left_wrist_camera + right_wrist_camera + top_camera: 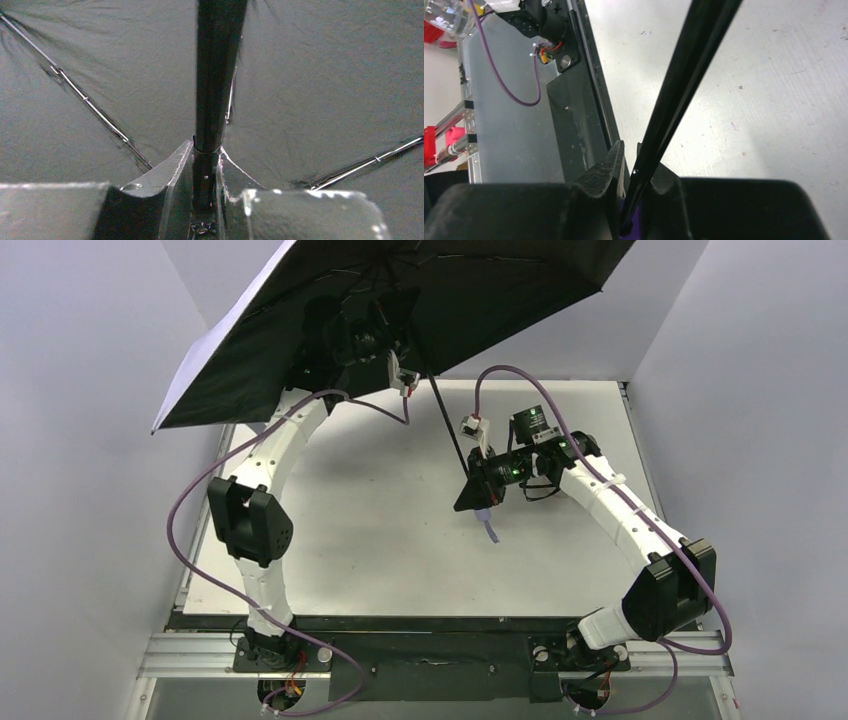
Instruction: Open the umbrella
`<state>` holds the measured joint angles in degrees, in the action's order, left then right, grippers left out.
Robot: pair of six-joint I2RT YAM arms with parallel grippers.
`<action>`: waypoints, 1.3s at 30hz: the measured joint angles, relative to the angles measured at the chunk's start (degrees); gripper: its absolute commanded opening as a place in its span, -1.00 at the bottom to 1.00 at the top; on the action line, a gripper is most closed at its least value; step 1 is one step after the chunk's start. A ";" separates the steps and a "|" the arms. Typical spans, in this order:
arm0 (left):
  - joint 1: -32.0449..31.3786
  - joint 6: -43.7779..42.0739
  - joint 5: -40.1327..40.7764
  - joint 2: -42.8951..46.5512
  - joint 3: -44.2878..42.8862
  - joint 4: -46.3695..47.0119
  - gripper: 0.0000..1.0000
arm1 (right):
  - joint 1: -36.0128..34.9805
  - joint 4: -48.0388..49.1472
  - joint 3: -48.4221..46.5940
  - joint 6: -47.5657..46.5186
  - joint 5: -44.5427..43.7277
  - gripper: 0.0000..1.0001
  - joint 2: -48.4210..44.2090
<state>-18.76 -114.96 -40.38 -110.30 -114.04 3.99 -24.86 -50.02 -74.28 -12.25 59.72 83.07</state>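
The umbrella is spread open: its canopy (420, 300) shows its black underside with a pale lilac edge at the far left, held up over the back of the table. The thin black shaft (448, 430) slants down to the lilac handle and strap (487, 525). My left gripper (385, 335) is up under the canopy, shut on the upper shaft (216, 90), with ribs (95, 112) spreading around it. My right gripper (478, 495) is shut on the lower shaft (679, 95) just above the purple handle (631, 222).
The white table top (380, 530) lies below, with grey enclosure walls (80, 440) on both sides and behind. The canopy reaches close to the left wall. The black base rail (430, 640) runs along the near edge. Purple cables (200, 490) loop from both arms.
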 measured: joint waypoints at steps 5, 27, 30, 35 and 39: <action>0.00 -0.33 0.00 -3.52 -5.51 -2.73 -0.70 | 0.00 2.56 0.24 1.51 -3.10 -1.00 0.00; 2.19 0.44 -3.54 -10.64 -18.53 -10.12 -0.68 | 0.02 8.87 0.90 4.46 -7.19 -1.00 0.00; 2.25 1.38 -3.30 -8.63 -13.77 -8.09 -0.70 | 0.00 7.48 1.01 4.44 -7.17 -1.00 0.00; 1.95 2.29 1.29 0.28 3.67 -2.32 -0.69 | -0.72 3.26 1.05 3.76 -4.76 -1.00 0.17; 0.39 2.21 6.56 7.39 17.94 4.48 -0.57 | -1.44 -3.34 1.05 1.33 -1.64 -1.00 0.17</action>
<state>-18.37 -112.75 -33.82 -102.91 -96.09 8.47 -26.30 -53.36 -73.23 -10.92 58.08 83.24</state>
